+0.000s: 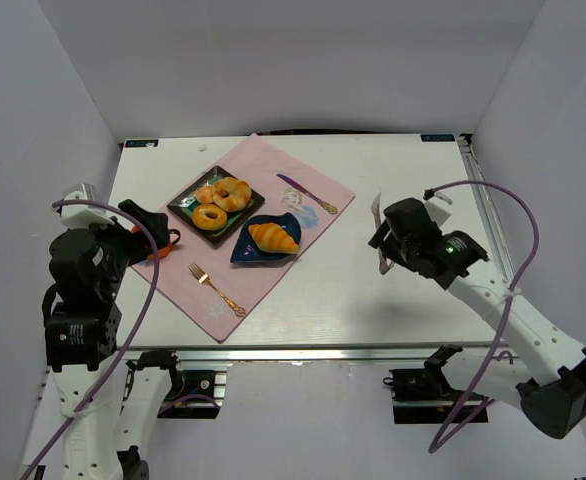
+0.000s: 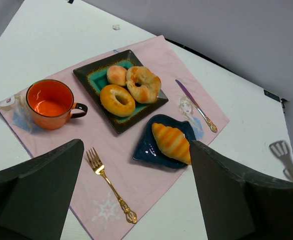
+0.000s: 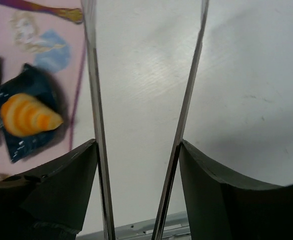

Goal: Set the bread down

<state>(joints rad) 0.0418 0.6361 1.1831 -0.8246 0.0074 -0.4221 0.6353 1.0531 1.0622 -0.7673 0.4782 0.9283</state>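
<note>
Golden-orange bread (image 1: 273,237) lies on a dark blue plate (image 1: 241,252) on the pink mat (image 1: 256,155), just beside the square dish (image 1: 178,203) of other buns. To the plate's right, the right hand (image 1: 381,243) hovers over the bare white surface (image 1: 373,310), fingers spread, grasping metal tongs. The left hand (image 2: 136,145) is released, near an orange cup (image 2: 49,102).

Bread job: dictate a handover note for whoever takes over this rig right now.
Left claw: open, empty, by the left edge of the pink mat.
Right claw: part open, holding metal tongs, over bare table to the right of the mat.
Bread: lying on the blue plate on the mat, clear of both claws.
Done: the bread looks placed.
Left: probably only parking the arms.
</note>
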